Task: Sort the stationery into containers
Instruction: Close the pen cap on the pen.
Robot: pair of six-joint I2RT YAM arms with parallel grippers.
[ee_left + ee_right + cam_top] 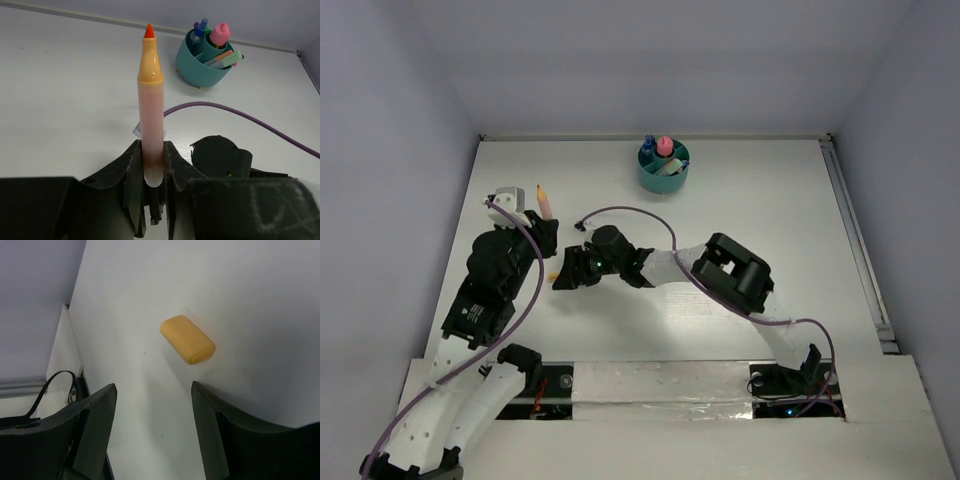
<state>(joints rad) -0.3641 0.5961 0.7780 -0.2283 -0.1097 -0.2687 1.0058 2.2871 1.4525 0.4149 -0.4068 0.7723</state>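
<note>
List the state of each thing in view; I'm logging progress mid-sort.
orange marker: uncapped, tip bare, held at its rear end.
left gripper: shut on the orange marker.
right gripper: open, empty.
orange piece: lying loose, untouched.
teal cup: upright, partly filled.

1. My left arm (480,300) runs up the left side from its base, folded at the elbow, wrist aimed away from me.
2. Left pincer (152,155) is clamped on an orange marker (151,95). Both jaws press the lower barrel, and the tip sticks out past the fingers.
3. My right arm (732,272) comes up from its base at lower right and bends at the elbow over the counter (790,220). The forearm reaches left toward the left arm.
4. Right wrist is pitched down at the counter surface.
5. Right pincer (152,405) gapes, fingers (100,415) well apart, nothing between them.
6. The two pincers are near each other, not touching.
</note>
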